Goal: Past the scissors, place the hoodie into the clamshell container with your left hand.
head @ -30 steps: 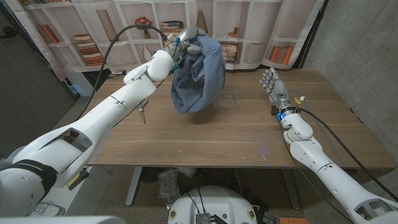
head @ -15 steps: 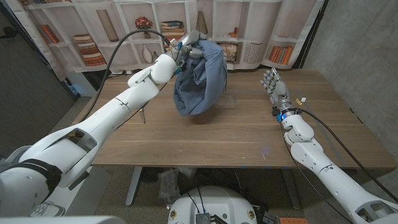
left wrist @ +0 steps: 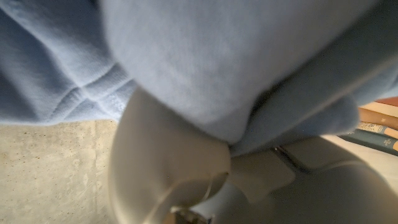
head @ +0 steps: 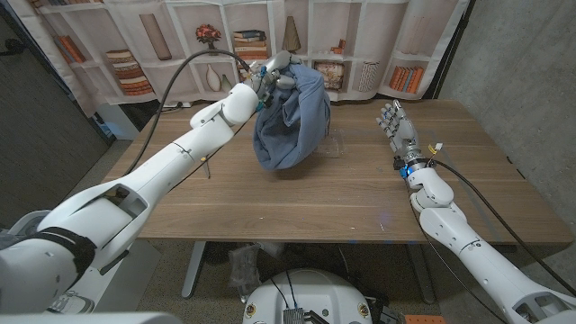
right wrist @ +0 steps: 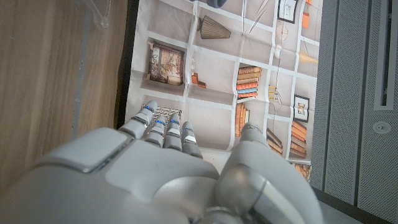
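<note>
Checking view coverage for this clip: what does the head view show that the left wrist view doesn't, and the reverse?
Head view alone: the wooden table, the clear clamshell container behind the hanging hoodie, the scissors beside the left arm, and the right hand, fingers apart, holding nothing. Left wrist view alone: a close look at the fabric's stitched seam bunched against the left hand. Both share the blue hoodie held by the left hand, lifted off the table.

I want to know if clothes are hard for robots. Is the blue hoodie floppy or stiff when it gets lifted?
Probably floppy: the blue hoodie sags in a bunched bundle below the left hand. It likely won't slip easily, since folds of soft knit fabric are gathered in the fingers. It could drape over the clamshell container.
</note>
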